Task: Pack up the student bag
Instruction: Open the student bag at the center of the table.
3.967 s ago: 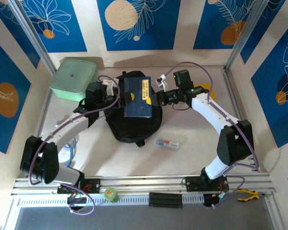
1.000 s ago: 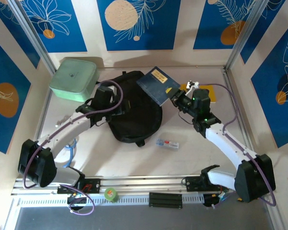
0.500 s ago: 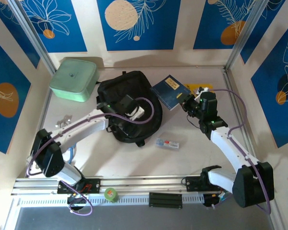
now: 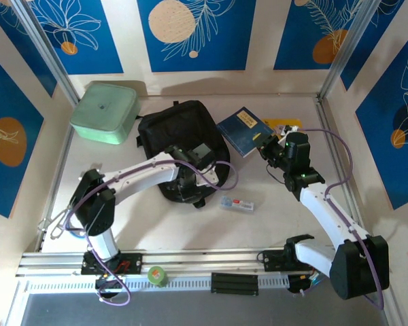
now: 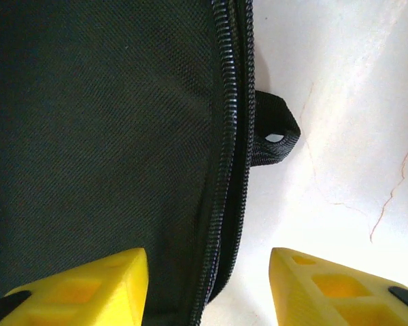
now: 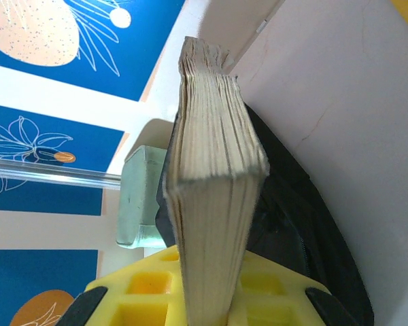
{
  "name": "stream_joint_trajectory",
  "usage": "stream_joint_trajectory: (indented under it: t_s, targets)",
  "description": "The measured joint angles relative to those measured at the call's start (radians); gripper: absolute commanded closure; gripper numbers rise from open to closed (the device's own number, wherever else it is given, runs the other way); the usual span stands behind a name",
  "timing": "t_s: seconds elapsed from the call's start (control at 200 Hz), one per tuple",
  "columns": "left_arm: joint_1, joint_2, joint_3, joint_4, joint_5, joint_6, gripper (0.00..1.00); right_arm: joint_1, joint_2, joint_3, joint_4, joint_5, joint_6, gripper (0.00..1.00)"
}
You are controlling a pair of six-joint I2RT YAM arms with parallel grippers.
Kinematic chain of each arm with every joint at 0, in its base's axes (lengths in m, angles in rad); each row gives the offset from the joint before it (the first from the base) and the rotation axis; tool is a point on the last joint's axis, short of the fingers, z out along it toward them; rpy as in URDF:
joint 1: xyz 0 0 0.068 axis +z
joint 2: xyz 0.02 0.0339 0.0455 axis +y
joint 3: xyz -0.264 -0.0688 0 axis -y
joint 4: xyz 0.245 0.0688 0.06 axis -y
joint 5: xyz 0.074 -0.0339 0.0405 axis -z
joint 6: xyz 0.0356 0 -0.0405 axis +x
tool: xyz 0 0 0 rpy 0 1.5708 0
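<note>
— Where's your student bag [image 4: 180, 139]?
— Just right of the mint-green box [image 4: 103, 112]. Its long axis runs far to near, with the top loop [image 5: 272, 129] at the near end.
— And your grippers?
— Your left gripper [image 5: 207, 272] stands parted astride the bag's zipper [image 5: 224, 136]. Your right gripper [image 4: 266, 144] is clamped on a blue book [image 4: 243, 131], farther right of the box.

So the student bag [image 4: 180, 125] sits in the middle of the table [image 4: 258, 231], lidded box [image 4: 104, 111] at its far left, book [image 4: 245, 131] just right, small packet [image 4: 237, 202] near-right.
</note>
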Motion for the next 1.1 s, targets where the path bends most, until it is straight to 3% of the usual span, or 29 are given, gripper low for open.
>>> stream_joint_trajectory:
  t_s: [0.38,0.82,1.1]
  targets:
    - [-0.01,0.118,0.068,-0.042,-0.082,0.061,0.6,-0.012,0.0,-0.005,-0.002,0.0,0.0,0.92]
    - [-0.021,0.119,0.106,-0.047,-0.171,0.081,1.0,-0.037,-0.029,-0.013,-0.037,0.001,0.003,0.92]
    - [-0.004,0.005,0.101,-0.004,-0.235,0.058,1.0,-0.112,-0.119,-0.028,-0.102,0.015,0.003,0.92]
